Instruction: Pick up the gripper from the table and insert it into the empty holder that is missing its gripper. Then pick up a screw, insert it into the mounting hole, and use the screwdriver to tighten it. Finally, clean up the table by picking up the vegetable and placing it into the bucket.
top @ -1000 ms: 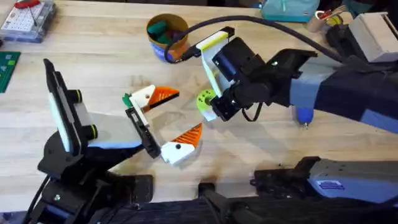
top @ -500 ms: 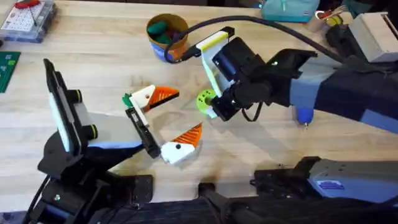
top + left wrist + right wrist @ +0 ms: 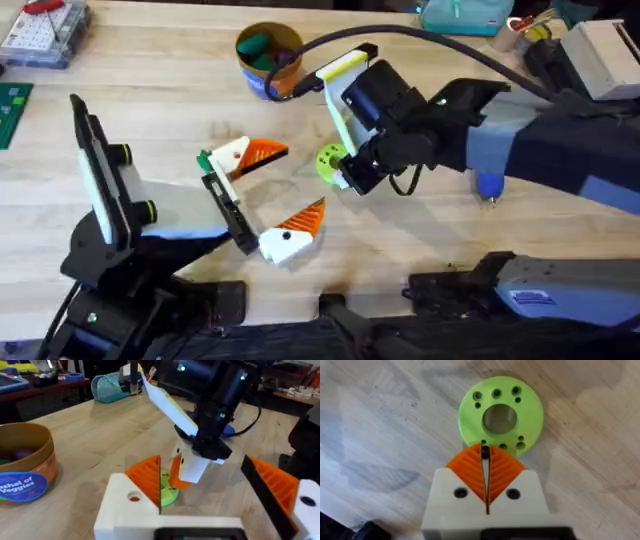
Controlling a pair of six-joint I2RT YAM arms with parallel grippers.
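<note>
The mounting part is a lime-green flat disc with a round centre opening, lying on the wooden table (image 3: pixel 150 90). My right gripper (image 3: pixel 485 455) is shut, its orange pads pressed together, with the tips over the disc's near rim. From overhead, the right gripper (image 3: pixel 337 172) sits right beside the disc (image 3: pixel 327 160). To the left of the disc, my left gripper (image 3: pixel 300 180) stands open and holds nothing. The bucket (image 3: pixel 268 55) stands behind them, with green pieces inside. Most of the blue screwdriver (image 3: pixel 488 186) is hidden under the right arm.
A clear parts box (image 3: pixel 40 30) and a green board (image 3: pixel 12 105) lie at the far left. A teal object (image 3: pixel 465 15) and a white box (image 3: pixel 605 55) sit along the back right. The bucket (image 3: pixel 25 467) is close to my left gripper's side.
</note>
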